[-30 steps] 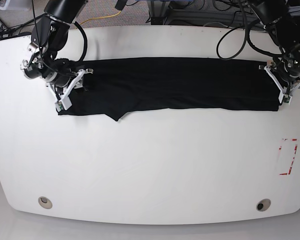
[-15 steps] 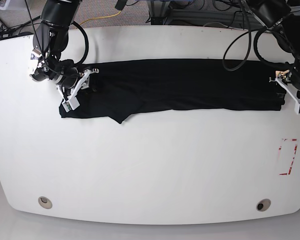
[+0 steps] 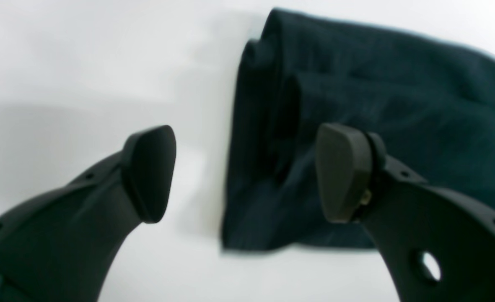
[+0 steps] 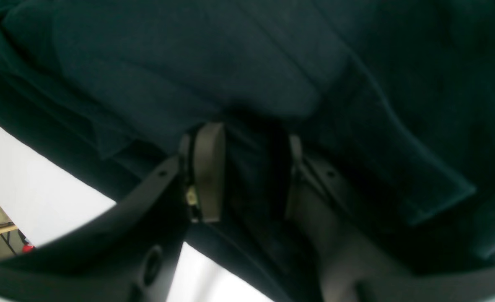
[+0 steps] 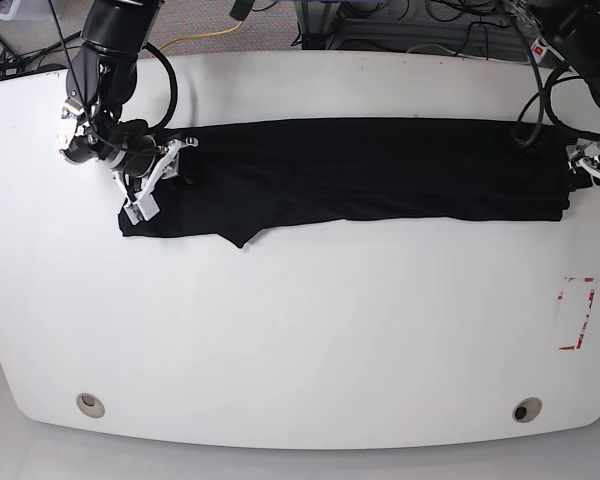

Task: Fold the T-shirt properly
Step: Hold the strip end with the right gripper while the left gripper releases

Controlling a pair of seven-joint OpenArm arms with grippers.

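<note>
In the left wrist view, our left fingers (image 3: 247,172) stand spread and released, one over the bare white counter (image 3: 84,63), the other above the folded end of the black T-shirt (image 3: 356,84) — holding nothing. In the right wrist view, our right fingers (image 4: 247,167) pinch a fold of the T-shirt (image 4: 188,63). In the base view, the T-shirt (image 5: 360,170) lies as a long band across the far side of the counter (image 5: 300,330) — a red-marked rectangle (image 5: 576,312) sits well apart.
</note>
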